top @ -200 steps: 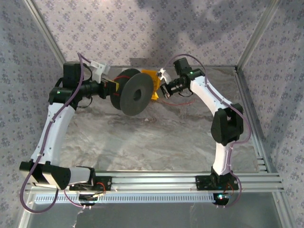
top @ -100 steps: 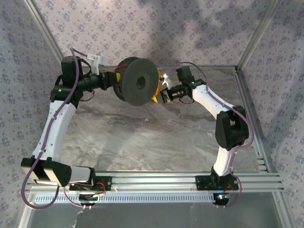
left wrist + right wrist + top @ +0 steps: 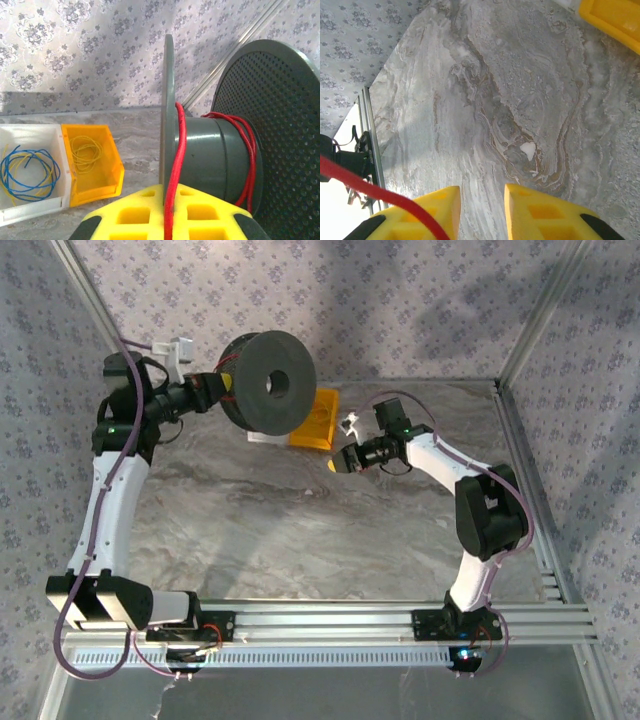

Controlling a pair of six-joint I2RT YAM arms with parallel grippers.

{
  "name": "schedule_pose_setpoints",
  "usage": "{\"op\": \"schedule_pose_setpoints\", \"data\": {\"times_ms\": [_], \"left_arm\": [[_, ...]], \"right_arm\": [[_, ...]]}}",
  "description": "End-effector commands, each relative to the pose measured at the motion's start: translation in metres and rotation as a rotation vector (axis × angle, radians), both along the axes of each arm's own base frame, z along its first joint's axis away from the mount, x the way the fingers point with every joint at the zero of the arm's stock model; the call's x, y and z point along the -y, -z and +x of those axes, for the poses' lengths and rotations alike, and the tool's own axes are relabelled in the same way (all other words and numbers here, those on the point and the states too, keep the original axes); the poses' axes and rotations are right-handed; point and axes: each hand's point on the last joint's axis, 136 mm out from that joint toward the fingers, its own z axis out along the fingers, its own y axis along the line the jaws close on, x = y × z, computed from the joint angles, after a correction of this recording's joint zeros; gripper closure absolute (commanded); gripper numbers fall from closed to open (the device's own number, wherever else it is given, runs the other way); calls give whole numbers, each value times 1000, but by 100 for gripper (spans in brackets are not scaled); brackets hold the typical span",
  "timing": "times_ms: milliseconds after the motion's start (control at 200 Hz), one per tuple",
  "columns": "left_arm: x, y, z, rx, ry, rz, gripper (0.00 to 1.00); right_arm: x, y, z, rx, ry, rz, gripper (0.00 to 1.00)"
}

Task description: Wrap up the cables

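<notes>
A dark grey spool hangs in the air at the back left, held by its thin flange in my shut left gripper. In the left wrist view the red cable is wound a few turns round the spool's core and runs down along the seam of my left gripper. My right gripper stands open to the right of the spool and apart from it. Nothing but the marble table shows between the tips of the right gripper. A red cable crosses in front of its left finger.
A yellow bin sits on the table at the back, below the spool. It holds yellow wire. Beside it a white bin holds blue and yellow wire. Patterned walls and metal frame rails close in the marble table.
My left arm has lifted the spool up and to the left. My right gripper has opened, let go, and drawn away from the spool, down towards the table's middle.
</notes>
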Motion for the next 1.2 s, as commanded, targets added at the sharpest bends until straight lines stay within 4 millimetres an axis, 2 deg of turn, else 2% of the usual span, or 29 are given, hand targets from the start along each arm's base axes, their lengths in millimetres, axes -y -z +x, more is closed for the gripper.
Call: {"op": "schedule_pose_setpoints", "data": {"times_ms": [0,30,145,335,465,590,760,919,1039,1194], "left_arm": [[-11,-58,-6,163,-45,-57,100],[-15,-58,-5,160,-61,-62,100],[-28,-55,3,137,-139,-79,100],[-53,-42,21,65,-319,-108,100],[-67,-19,36,-32,-437,-117,100],[-73,9,45,-123,-551,-56,100],[-63,42,50,-203,-632,159,100],[-41,67,51,-233,-621,317,100],[-26,87,49,-256,-576,428,100],[-10,116,40,-293,-493,563,100]], "right_arm": [[5,-7,-2,5,29,1,74],[6,-6,-3,4,33,-2,77],[7,-5,-7,11,50,-16,100],[-6,-11,-26,44,48,-129,100],[-32,-14,-51,74,-23,-269,100],[-70,-25,-80,144,-131,-389,100],[-126,-65,-103,287,-242,-445,100],[-161,-113,-108,421,-298,-436,100],[-168,-145,-101,506,-291,-422,100],[-156,-176,-78,614,-213,-427,100]]}}
